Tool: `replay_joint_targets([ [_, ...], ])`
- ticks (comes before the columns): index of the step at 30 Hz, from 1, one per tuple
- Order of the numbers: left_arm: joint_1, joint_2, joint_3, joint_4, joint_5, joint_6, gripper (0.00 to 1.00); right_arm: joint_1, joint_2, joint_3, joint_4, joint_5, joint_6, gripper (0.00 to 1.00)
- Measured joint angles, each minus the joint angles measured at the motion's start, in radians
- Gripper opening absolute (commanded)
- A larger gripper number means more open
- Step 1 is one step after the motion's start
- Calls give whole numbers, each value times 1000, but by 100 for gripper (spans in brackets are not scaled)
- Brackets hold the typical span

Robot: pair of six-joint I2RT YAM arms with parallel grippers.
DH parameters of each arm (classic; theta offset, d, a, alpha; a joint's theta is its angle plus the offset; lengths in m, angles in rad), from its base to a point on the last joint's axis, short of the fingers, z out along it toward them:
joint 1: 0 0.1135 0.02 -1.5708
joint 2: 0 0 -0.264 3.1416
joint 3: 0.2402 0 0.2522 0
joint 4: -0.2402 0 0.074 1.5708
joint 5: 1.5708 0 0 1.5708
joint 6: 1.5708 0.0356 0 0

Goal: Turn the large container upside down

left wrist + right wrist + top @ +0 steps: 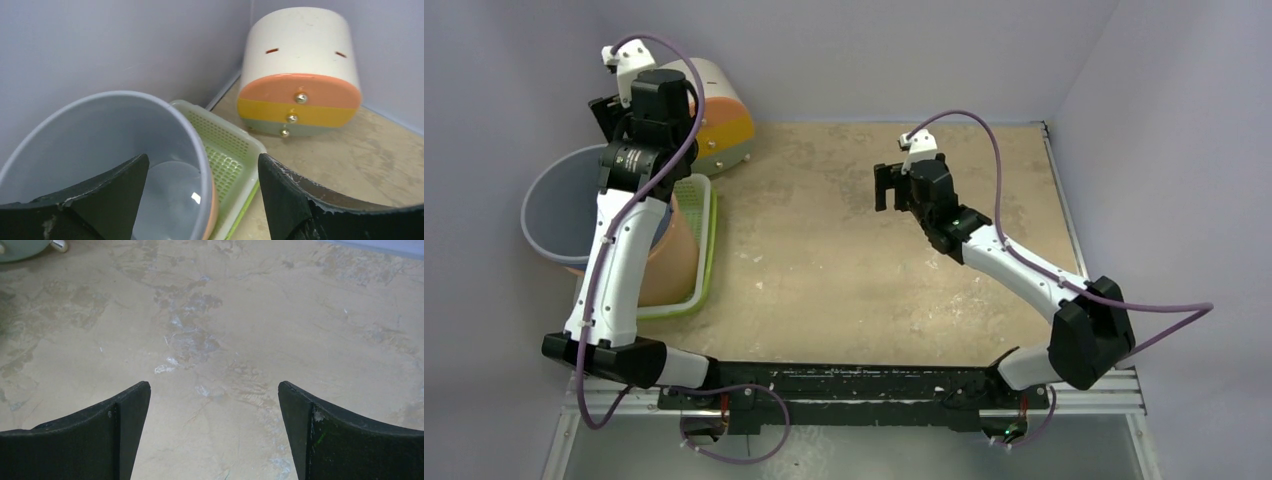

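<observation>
The large container is a bucket [559,205] with a grey-blue inside and rim and an orange outer wall, standing upright with its mouth up at the far left. It stands in a green perforated tray [707,240]. My left gripper [612,108] is open and empty above the bucket's far side. In the left wrist view the bucket [100,135] fills the lower left. The left gripper [202,159] straddles its right rim, one finger over the inside and one over the tray [227,145]. My right gripper [884,187] is open and empty over the bare table [214,385].
A cream mini drawer cabinet [724,125] with orange, yellow and green drawer fronts lies at the back left corner, and in the left wrist view [300,60] beyond the tray. Purple walls close in the left, back and right sides. The tabletop [844,270] is worn tan.
</observation>
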Motion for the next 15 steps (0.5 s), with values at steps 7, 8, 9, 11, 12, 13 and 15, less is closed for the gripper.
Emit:
replay_joint_targets([
  [7, 34, -11, -62, -47, -7, -26, 66, 0, 16, -11, 18, -14, 11, 100],
  [8, 35, -11, -74, -50, -7, -30, 66, 0, 22, -11, 19, -14, 11, 100],
  [9, 36, -11, -86, -55, -6, -34, 65, 0, 28, -11, 19, -13, 11, 100],
  [11, 40, -14, -118, -56, -6, -45, 62, 0, 39, -11, 17, -11, 13, 100],
  [12, 42, -17, -138, -57, -6, -51, 61, 0, 43, -11, 15, -9, 14, 100],
  [13, 46, -19, -154, -58, -6, -55, 60, 0, 46, -11, 14, -6, 14, 100],
  [15, 57, -26, -200, -55, -3, -64, 57, 0, 47, -11, 8, -5, 15, 100],
])
